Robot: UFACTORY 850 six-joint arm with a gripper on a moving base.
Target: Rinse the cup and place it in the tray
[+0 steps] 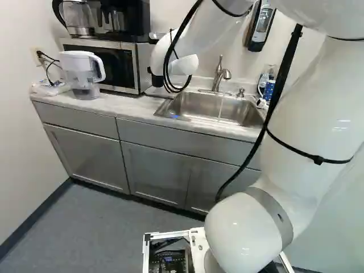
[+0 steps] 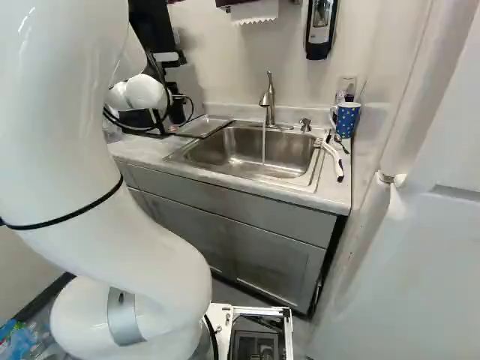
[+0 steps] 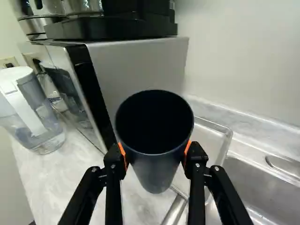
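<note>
Pinching the dark, tapered cup [image 3: 155, 171] between my black, orange-padded fingers [image 3: 114, 163], I hold it near the shallow, rectangular metal tray [image 3: 210, 136] beside the silver metal sink [image 3: 258, 192].

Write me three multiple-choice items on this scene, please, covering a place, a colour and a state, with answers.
1. Where is the dark cup?
A) In the sink
B) In the gripper
C) On the microwave

2. What colour is the dotted mug?
A) Red
B) Green
C) Blue

3. How is the faucet?
A) Running
B) Off
C) Under a cloth

1 B: both fingers touch it, from opposite sides.
2 C: its body shows blue beside the basin.
3 A: a stream of water falls from it.
</note>
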